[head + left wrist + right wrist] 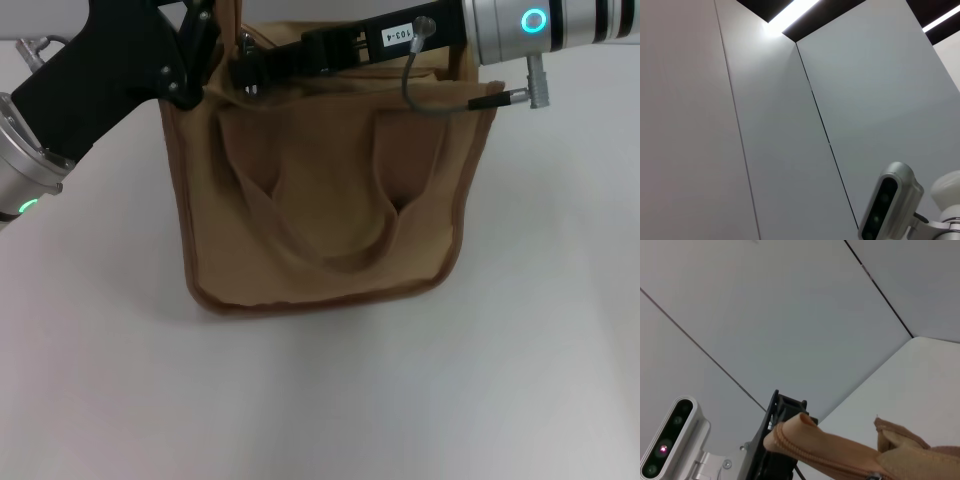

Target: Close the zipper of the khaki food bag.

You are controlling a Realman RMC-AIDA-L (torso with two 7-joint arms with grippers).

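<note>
Left gripper (200, 55) grasps the bag (320, 200) top's left end; right gripper (250, 68) beside it, grip unclear; zipper (820, 452) runs left-right.

White table (420, 400), grey wall panels (790, 125).

The head camera looked steeply down from above at the khaki food bag (320, 200) standing on the table (320, 400), with both arms entering at its top edge. The left wrist camera faced upward at wall panels (765, 125) and the right arm's wrist camera. The right wrist camera, close beside the bag's top, also tilted upward; it shared the bag (840, 450) with the head view.
</note>
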